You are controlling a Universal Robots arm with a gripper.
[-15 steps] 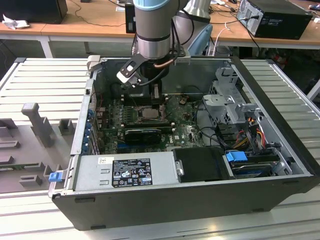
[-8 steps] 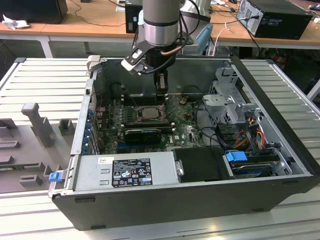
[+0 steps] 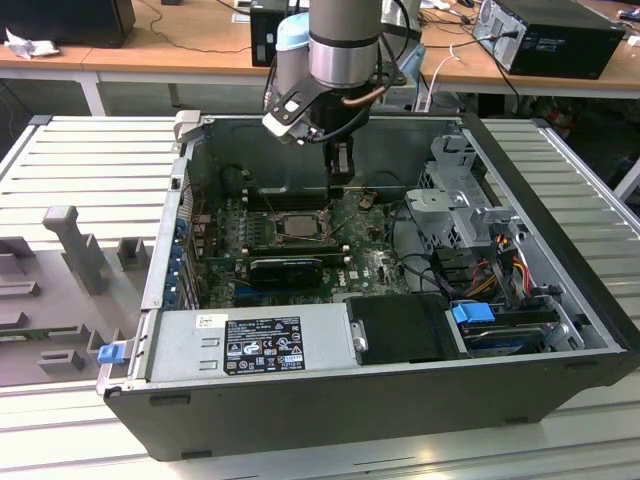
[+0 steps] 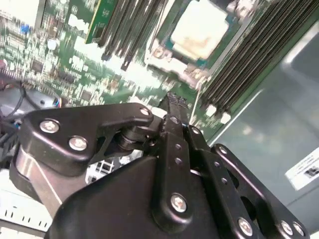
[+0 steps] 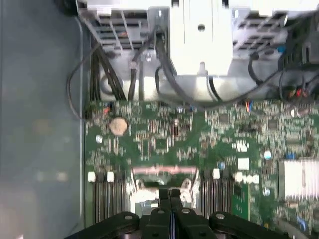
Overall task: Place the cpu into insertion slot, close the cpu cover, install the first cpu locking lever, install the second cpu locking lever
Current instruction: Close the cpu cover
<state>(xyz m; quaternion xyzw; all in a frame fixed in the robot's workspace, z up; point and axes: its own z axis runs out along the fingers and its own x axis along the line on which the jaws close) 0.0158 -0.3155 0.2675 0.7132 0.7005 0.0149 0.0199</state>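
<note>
**Closed gripper hangs beside the CPU socket**

At the exterior view's left, a grey fixture (image 3: pixel 75 250) stands on the slatted table (image 3: pixel 100 150), beside the open computer case (image 3: pixel 545 215). Along the case's near wall lies the silver power supply (image 3: pixel 255 340), and beyond it the green motherboard (image 3: pixel 372 265). Near the board's middle sits the insertion slot (image 3: pixel 297 226), with a long black card (image 3: pixel 285 268) just in front of it.

The gripper (image 3: pixel 341 182) hangs from the arm (image 3: pixel 345 40) inside the case. It is just to the right of the slot, a little behind it and low over the board; whether it touches the board cannot be told. Its two fingers are pressed together with nothing between them (in both wrist views the tips meet along one dark line). Further right stand the metal drive cage (image 3: pixel 460 200) and a blue tab (image 3: pixel 472 312) among cables.

In the second wrist view the cpu (image 4: pixel 199 30) lies flat in the slot, pale face up, apart from the gripper (image 4: pixel 172 99). The cpu cover (image 4: pixel 183 73) stands open at the slot's edge nearest the gripper. Black memory slots (image 4: pixel 249 64) run alongside. The locking levers are not latched.

In the first wrist view the gripper (image 5: pixel 171 194) sits near the socket's metal edge, and a round coin cell (image 5: pixel 117 126) lies on the board beyond.
</note>
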